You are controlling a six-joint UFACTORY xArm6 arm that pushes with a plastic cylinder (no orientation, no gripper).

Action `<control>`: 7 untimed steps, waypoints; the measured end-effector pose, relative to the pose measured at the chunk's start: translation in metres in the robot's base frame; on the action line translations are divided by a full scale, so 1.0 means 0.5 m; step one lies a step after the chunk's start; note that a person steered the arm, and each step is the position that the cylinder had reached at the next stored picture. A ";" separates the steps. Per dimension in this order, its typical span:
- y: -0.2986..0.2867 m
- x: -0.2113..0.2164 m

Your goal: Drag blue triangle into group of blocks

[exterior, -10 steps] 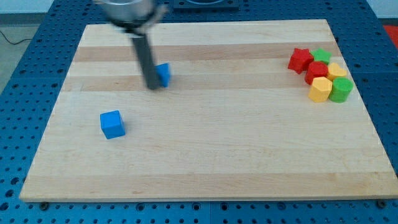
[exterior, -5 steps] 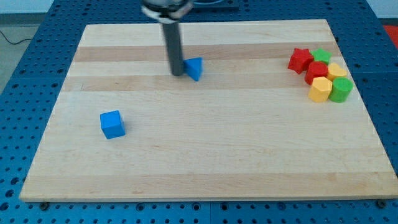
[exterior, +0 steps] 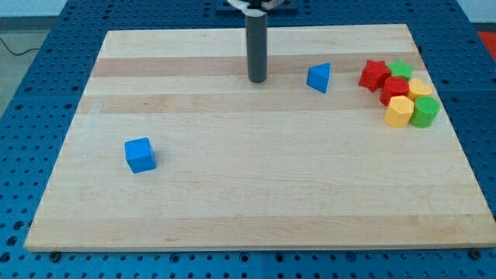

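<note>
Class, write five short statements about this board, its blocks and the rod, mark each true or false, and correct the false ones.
1. My tip touches the blue triangle. False: a gap of bare board lies between them; the triangle is toward the view's right.
2. The blue cube sits alone at the view's lower left. True.
3. The blue triangle has joined the group. False: it stands apart, just left of the red star.
4. The group holds red, green and yellow blocks. True.
5. My tip lies right of the triangle. False: left.
</note>
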State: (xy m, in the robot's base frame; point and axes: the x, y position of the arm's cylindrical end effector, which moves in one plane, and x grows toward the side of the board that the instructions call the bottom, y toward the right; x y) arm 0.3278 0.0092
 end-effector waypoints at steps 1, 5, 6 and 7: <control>0.086 0.004; 0.190 0.037; 0.210 0.062; 0.239 0.065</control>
